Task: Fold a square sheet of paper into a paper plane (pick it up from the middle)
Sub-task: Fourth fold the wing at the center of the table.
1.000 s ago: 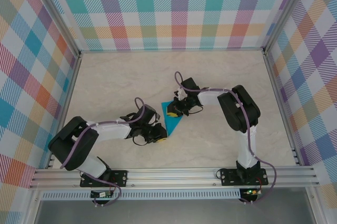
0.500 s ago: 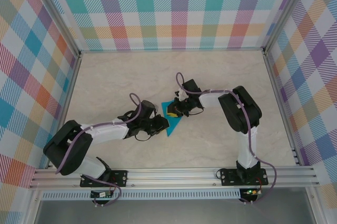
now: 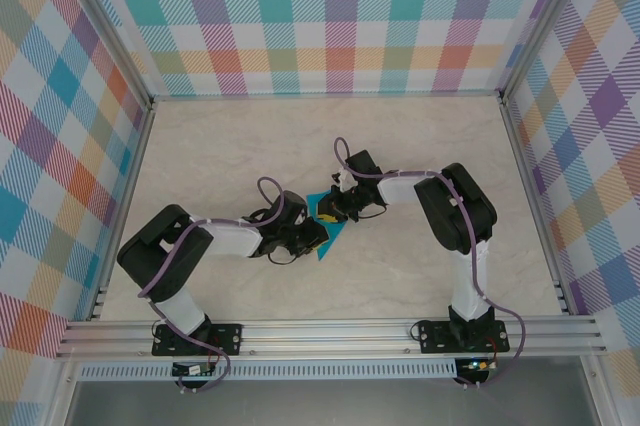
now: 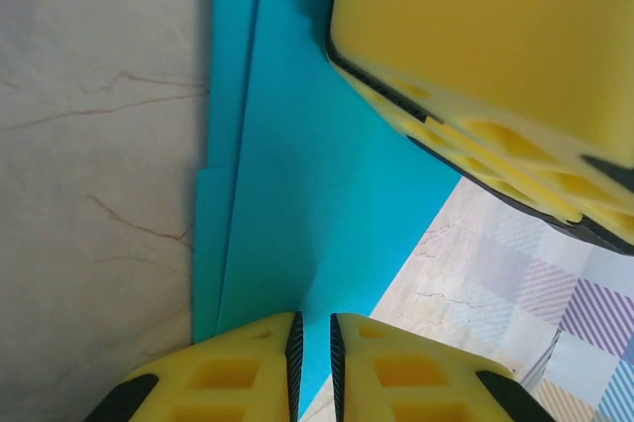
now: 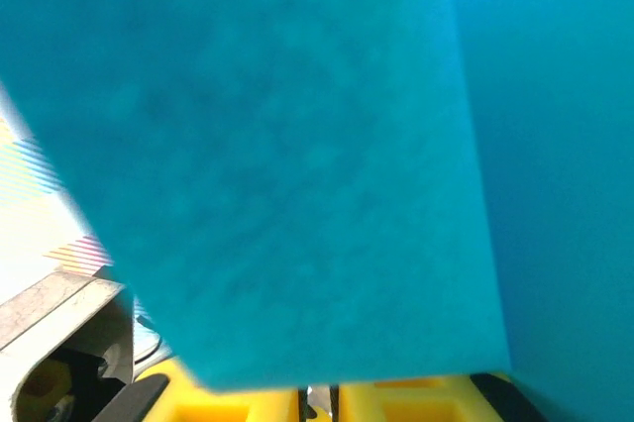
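Observation:
The sheet of paper [image 3: 331,233] is teal and folded into a pointed triangle, lying flat mid-table. It shows as layered folds in the left wrist view [image 4: 297,194]. My left gripper [image 3: 314,237] sits at its lower left edge, and its yellow fingertips [image 4: 263,358] stand shut to a thin slit over the paper's edge [image 4: 313,363]. My right gripper [image 3: 328,212] rests on the paper's upper part, with one yellow finger [image 4: 475,55] lying on the sheet. A raised teal flap [image 5: 287,164] covers the right gripper's tips. The little that shows of the right jaws stands almost together. Whether they pinch the flap is hidden.
The beige marble-patterned tabletop [image 3: 250,146] has free room behind and to both sides of the paper. Aluminium rails and checked walls [image 3: 320,16] close in the work area. The right arm's elbow [image 3: 455,206] rises to the right of the paper.
The left arm has swung its gripper right and forward, from beside the paper's lower tip onto its left edge. The right gripper and the paper have stayed put.

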